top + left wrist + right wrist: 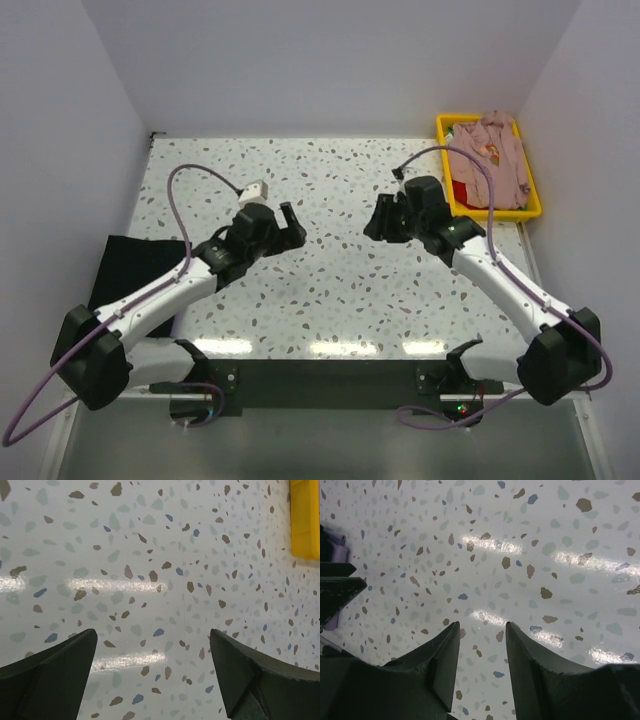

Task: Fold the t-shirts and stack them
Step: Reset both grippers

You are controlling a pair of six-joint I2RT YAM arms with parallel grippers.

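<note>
A black t-shirt (125, 265) lies folded flat at the table's left edge, partly under my left arm. A dusty-pink t-shirt (497, 150) lies crumpled in the yellow bin (530, 205) at the back right. No lavender t-shirt is in view. My left gripper (292, 225) hovers over the bare middle of the table, jaws wide open and empty; the left wrist view (153, 632) shows only tabletop between them. My right gripper (375, 222) faces it from the right, open and empty, as the right wrist view (483, 624) also shows.
The bin's corner shows in the left wrist view (305, 520). The speckled tabletop (330, 290) lies between the grippers. White walls close in the back and both sides. The left gripper's dark fingers (337, 587) show at the left edge of the right wrist view.
</note>
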